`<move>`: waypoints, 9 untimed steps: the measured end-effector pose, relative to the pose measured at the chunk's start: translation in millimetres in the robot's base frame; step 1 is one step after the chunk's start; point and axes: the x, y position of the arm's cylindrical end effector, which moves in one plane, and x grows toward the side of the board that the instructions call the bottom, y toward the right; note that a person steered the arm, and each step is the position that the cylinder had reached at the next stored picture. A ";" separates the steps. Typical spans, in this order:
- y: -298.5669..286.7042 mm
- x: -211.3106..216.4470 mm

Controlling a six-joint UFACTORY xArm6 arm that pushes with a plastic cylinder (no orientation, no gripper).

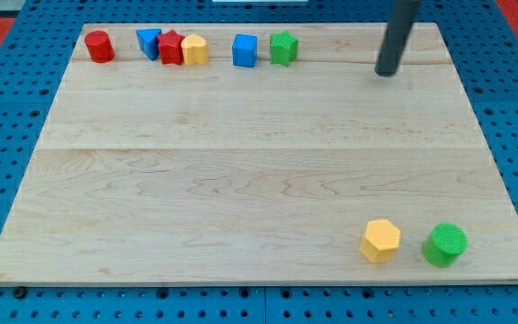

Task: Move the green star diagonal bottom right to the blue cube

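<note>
The green star (283, 47) sits near the view's top edge of the wooden board, right beside the blue cube (245, 50), on its right. My tip (386, 72) is at the top right of the board, well to the right of the green star and touching no block.
Along the top left are a red cylinder (99, 46), a blue block (148, 41), a red star (170, 47) and a yellow block (194, 49). At the bottom right sit a yellow hexagon (380, 240) and a green cylinder (445, 245). The board's edge (241, 284) borders blue pegboard.
</note>
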 end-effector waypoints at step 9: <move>-147.0 75.4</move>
